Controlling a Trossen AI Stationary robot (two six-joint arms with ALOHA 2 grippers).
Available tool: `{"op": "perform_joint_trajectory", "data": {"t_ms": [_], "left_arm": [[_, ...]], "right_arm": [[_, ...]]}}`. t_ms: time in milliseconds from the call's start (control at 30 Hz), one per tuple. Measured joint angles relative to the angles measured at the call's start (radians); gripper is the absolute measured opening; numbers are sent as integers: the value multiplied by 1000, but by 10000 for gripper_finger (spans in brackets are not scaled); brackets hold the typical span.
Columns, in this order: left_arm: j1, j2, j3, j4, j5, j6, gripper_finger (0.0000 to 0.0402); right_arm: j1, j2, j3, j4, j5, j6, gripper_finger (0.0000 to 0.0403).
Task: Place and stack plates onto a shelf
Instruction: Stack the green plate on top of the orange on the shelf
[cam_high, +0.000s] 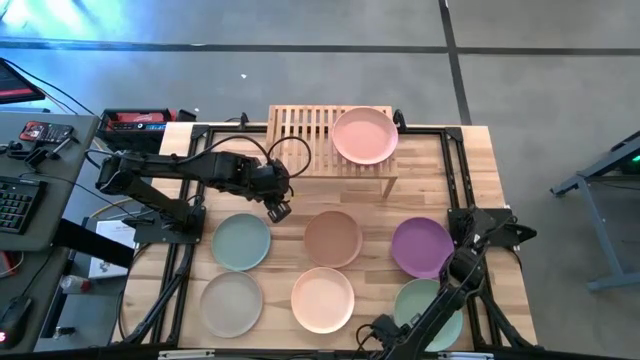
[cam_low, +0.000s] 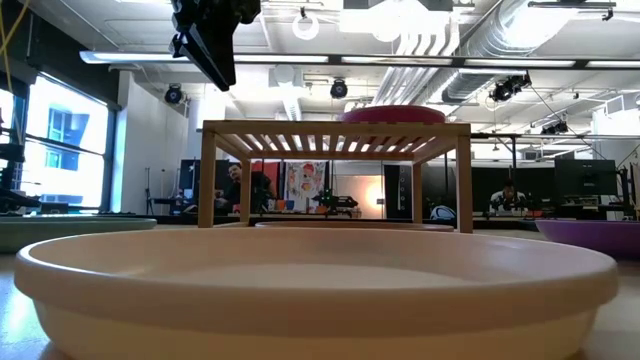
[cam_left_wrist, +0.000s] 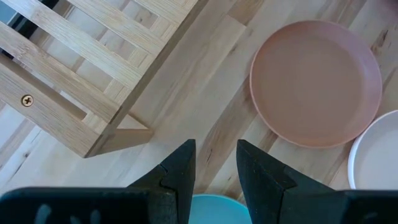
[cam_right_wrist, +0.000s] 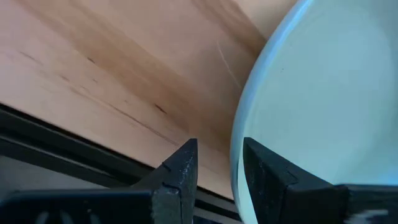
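Shelf: standing at the far edge of the table; every place below is being given from it.
On the shelf: one pink plate is lying flat at its right end; the slats at its left end are carrying nothing.
Plates not yet shelved: six are lying flat on the table in front of the shelf, a sage plate, a brown plate and a purple plate nearer it, a grey-beige plate, a peach plate and a green plate farther off.
Left gripper: hovering just in front of the shelf's left leg, between the sage and brown plates, jaws standing apart and gripping nothing.
Right gripper: low at the green plate's rim, farthest from the shelf, jaws parted with a narrow gap, empty.
Handling, my guess: the plates look light, stiff and matte, so not slippery; the raised rim looks like the only place for a pinch.
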Motion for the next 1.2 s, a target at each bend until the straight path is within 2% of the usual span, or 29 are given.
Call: {"op": "perform_joint_trajectory", "data": {"t_ms": [167, 367, 600, 800, 1200], "left_arm": [[0, 0, 0, 0, 0, 0, 106], [0, 0, 0, 0, 0, 0, 106], [0, 0, 0, 1, 0, -24, 106], [0, 0, 0, 2, 0, -25, 106], [-13, 0, 0, 2, 0, -46, 106]], "right_arm": [[0, 1, 0, 0, -12, -1, 84], [0, 1, 0, -2, -26, -22, 8], [2, 0, 0, 0, -68, -56, 2], [5, -52, 0, 0, -55, -50, 0], [5, -212, 1, -40, 138, 36, 0]]}}
